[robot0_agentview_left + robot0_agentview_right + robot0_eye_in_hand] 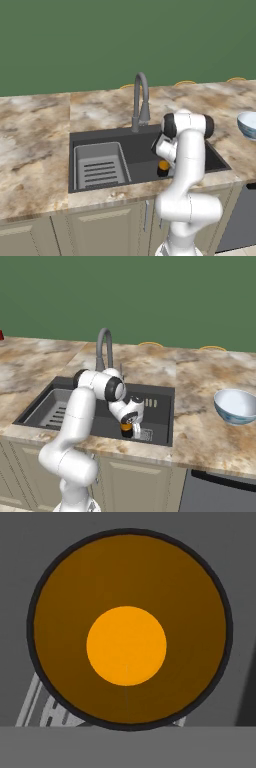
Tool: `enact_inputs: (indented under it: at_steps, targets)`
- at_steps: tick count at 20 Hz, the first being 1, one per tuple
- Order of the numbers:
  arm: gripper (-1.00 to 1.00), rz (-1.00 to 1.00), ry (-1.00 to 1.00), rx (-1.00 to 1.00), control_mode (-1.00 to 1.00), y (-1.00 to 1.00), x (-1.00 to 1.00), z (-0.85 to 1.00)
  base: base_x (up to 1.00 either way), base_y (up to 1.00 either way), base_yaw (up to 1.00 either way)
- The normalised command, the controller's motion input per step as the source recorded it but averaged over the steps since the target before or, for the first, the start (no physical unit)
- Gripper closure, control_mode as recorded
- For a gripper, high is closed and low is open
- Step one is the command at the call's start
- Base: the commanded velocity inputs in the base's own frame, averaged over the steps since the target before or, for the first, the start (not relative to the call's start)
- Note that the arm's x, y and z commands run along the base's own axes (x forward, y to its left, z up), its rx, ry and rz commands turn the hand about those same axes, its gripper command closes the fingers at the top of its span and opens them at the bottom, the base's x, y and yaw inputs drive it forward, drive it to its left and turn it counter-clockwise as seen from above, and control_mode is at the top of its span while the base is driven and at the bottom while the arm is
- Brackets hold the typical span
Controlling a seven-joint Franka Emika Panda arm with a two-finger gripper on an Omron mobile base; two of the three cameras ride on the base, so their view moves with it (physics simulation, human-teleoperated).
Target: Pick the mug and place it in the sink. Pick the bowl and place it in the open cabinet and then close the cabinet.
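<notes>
The mug (163,168) (127,429), black with an orange inside, hangs low in the right half of the sink (100,136) (161,406). My gripper (163,161) (128,423) points straight down onto it and is shut on the mug at its rim. The hand view looks down into the mug (126,646); my fingertips are hidden there. Whether the mug rests on the sink floor I cannot tell. The white bowl (248,125) (236,406) with blue markings stands on the counter to the right of the sink. No open cabinet is in view.
A light grey slotted tray (99,167) (54,412) fills the sink's left half. The grey gooseneck faucet (141,100) (104,348) rises behind the basin, close to my arm. A dark appliance front (220,491) sits below the counter on the right.
</notes>
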Motion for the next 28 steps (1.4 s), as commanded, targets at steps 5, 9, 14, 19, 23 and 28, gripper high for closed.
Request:
enact_inputs:
  at_steps: [5, 9, 14, 19, 23, 28]
  targets:
    - [1.0, 0.01, 0.0, -0.04, -1.0, 0.0, 0.26, -0.36, 0.0, 0.0, 0.0]
    - [-1.0, 0.01, 0.0, -0.02, -1.0, 0.0, 0.16, -0.27, 0.0, 0.0, 0.0]
    - [-1.0, 0.02, -0.05, 0.0, -1.0, 0.0, -0.06, 0.05, 0.0, 0.0, 0.0]
    - [-1.0, 0.0, -0.01, 0.0, -1.0, -0.05, -0.22, 0.12, 0.0, 0.0, 0.0]
    - [-1.0, 0.0, 0.0, 0.0, -1.0, -0.04, -0.16, 0.43, 0.0, 0.0, 0.0]
    - [-1.0, 0.0, 0.0, 0.0, -1.0, 0.0, 0.0, 0.82, 0.0, 0.0, 0.0]
